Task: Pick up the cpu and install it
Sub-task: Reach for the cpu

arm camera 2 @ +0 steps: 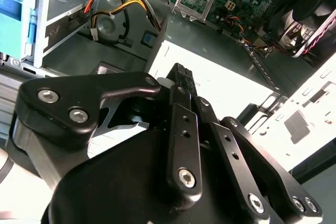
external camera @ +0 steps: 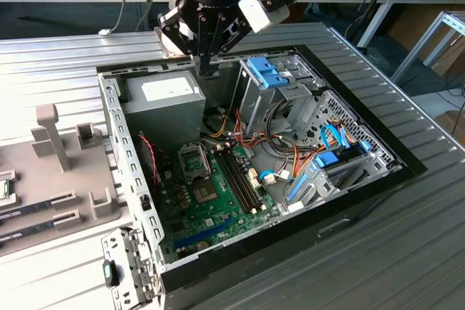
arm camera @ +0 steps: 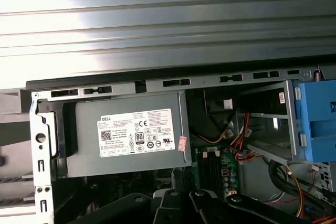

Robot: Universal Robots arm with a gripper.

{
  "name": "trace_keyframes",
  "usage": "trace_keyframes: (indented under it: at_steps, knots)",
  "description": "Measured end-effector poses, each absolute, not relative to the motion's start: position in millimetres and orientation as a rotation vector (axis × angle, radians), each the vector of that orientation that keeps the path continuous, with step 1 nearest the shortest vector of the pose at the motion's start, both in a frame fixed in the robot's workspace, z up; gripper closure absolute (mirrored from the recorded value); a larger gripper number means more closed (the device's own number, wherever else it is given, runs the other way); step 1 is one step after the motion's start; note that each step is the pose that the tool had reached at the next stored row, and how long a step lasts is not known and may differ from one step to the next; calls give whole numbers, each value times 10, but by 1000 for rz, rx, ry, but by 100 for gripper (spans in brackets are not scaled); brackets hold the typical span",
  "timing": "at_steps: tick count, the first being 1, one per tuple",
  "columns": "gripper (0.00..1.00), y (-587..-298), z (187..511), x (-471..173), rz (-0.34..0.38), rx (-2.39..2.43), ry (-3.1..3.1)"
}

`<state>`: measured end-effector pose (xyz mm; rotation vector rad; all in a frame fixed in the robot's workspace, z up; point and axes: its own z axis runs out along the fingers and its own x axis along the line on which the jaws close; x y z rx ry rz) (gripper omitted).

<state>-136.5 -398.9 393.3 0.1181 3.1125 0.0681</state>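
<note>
I judge nothing is done yet: the cpu [external camera: 6, 188] seems to lie on the grey tray [external camera: 22, 157] at the exterior view's left edge, well apart from me, and the socket [external camera: 195, 162] looks unfilled. My claw [external camera: 206, 69] hangs clenched and empty, pointing down over the power supply [external camera: 161, 99].

The cpu [external camera: 5, 188] is a small flat chip with a dull silver-grey top and a thin green rim. It lies flat on the pale holder tray [external camera: 25, 168] at the exterior view's far left, partly cut by the edge, outside the computer case [external camera: 115, 128].
</note>
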Motion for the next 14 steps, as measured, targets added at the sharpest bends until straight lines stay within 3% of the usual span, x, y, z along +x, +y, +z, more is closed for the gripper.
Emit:
trace_keyframes:
  at_steps: [14]
  knots:
    - [90,-3989,3933,-1415,68,118,3113]
